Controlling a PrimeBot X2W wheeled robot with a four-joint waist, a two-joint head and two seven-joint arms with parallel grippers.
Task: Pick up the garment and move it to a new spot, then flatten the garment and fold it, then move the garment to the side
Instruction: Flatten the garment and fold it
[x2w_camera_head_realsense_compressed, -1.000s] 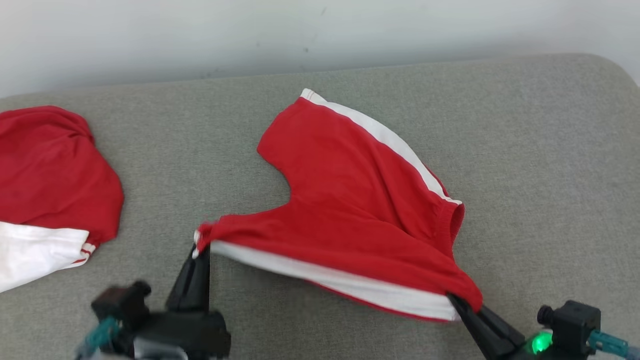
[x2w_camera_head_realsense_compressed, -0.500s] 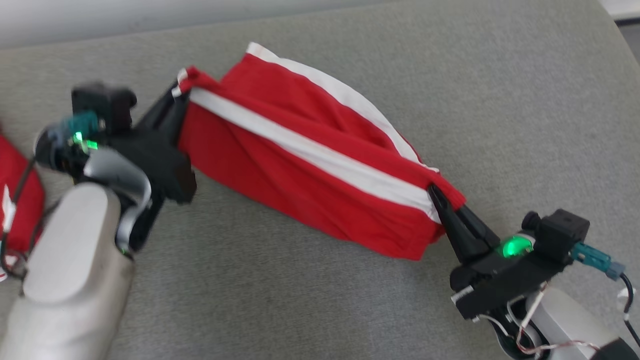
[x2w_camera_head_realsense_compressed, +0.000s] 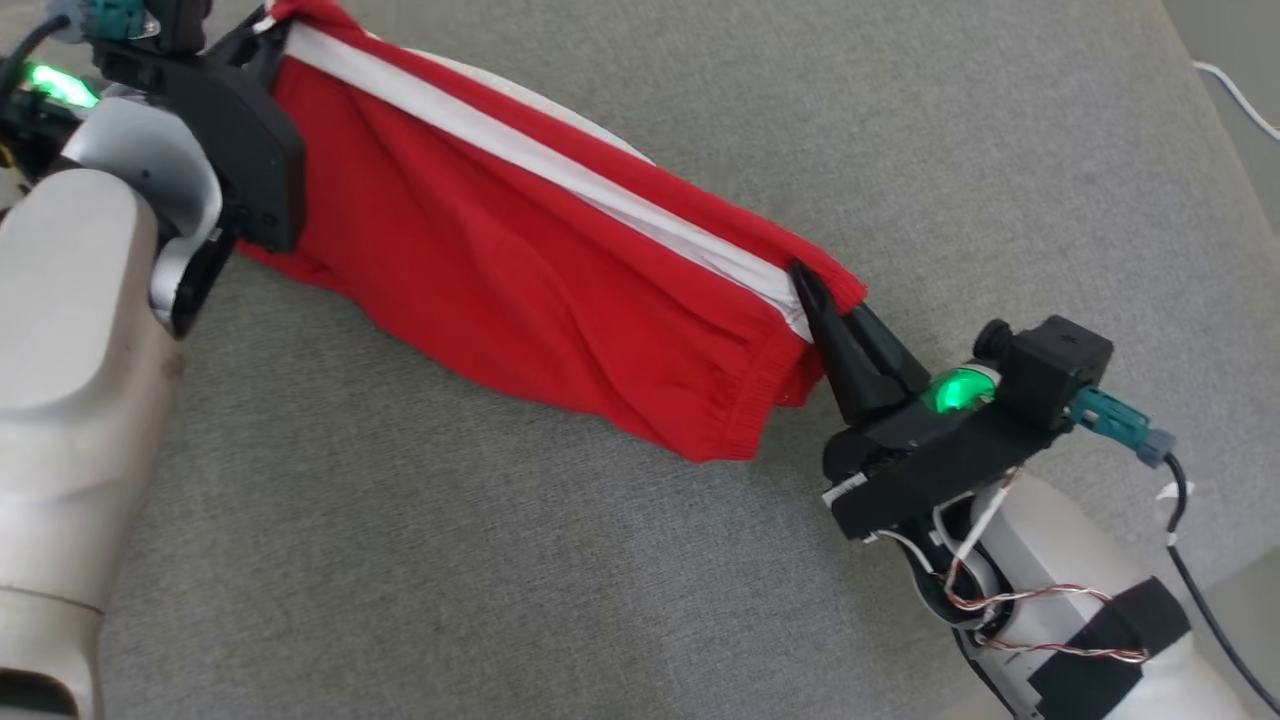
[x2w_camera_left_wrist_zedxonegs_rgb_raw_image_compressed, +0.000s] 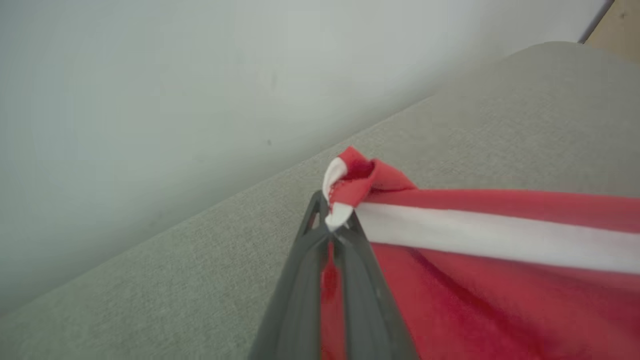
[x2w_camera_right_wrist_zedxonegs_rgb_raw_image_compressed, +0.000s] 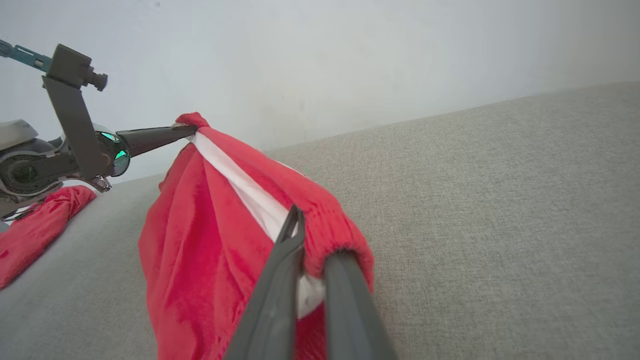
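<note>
You are holding the garment strung between both hands over the grey couch. Your left hand is pinching a bunched hem corner and your right hand is clamping the waistband end, both closed on cloth. It is hanging light and limp, so hems and elastic are giving the surest holds. Its back layer is hiding, and whether the lower edge is touching the couch is reading unclear.

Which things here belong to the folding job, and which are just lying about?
In the job: red shorts with white stripe, stretched between left claw and right claw, both shut on it.
Lying about: another red garment on the grey cushion; white cable beyond the cushion's edge.
</note>
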